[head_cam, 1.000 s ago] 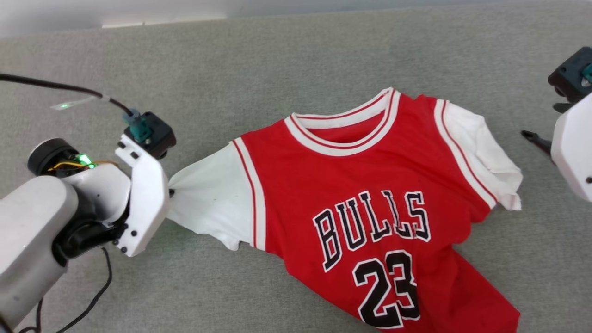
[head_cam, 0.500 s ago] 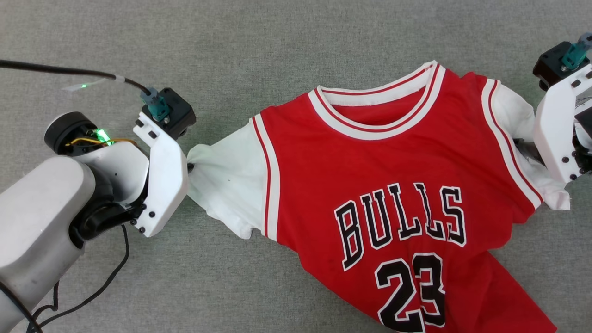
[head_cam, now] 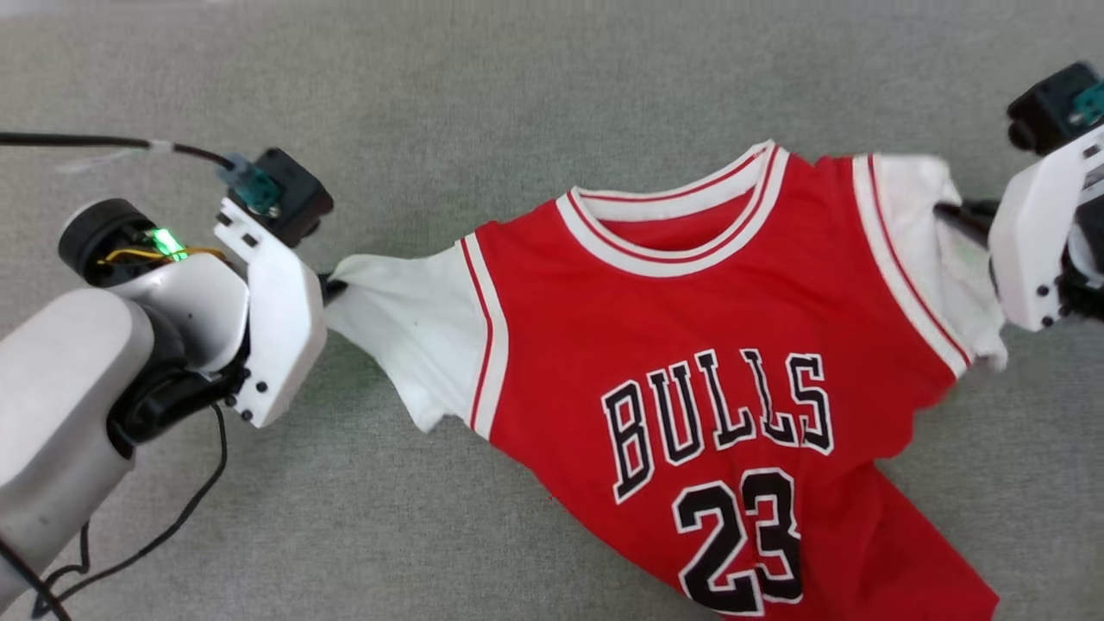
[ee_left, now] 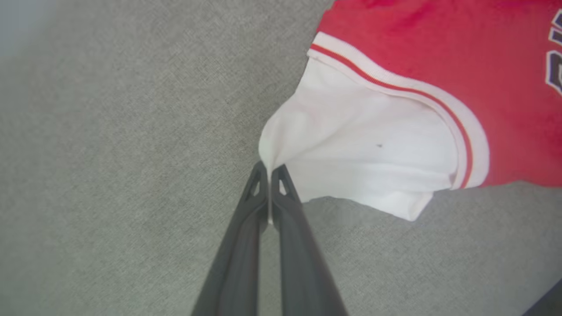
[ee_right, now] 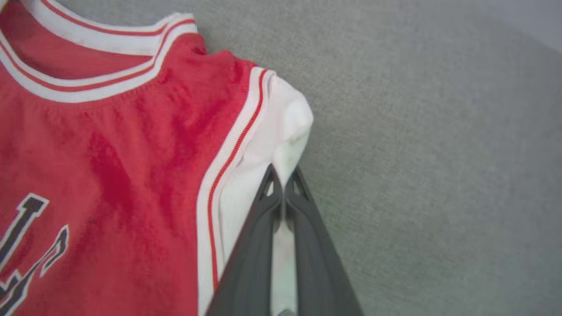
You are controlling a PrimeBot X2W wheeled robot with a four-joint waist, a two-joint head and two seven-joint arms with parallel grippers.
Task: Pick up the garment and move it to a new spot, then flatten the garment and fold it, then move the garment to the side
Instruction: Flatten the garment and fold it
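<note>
Head view: the garment [head_cam: 716,345] lies chest-up on the grey surface [head_cam: 517,103], collar toward twelve o'clock. The left gripper [head_cam: 330,285] pinches the nine o'clock sleeve tip, and the right gripper [ee_right: 284,177] clamps the three o'clock sleeve. Best to lift both evenly, keeping it taut.

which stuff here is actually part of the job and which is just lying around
Part of the job:
garment
left pincer, shut on a white sleeve
right pincer, shut on the other sleeve

Just there:
grey cloth surface
black cable
</note>
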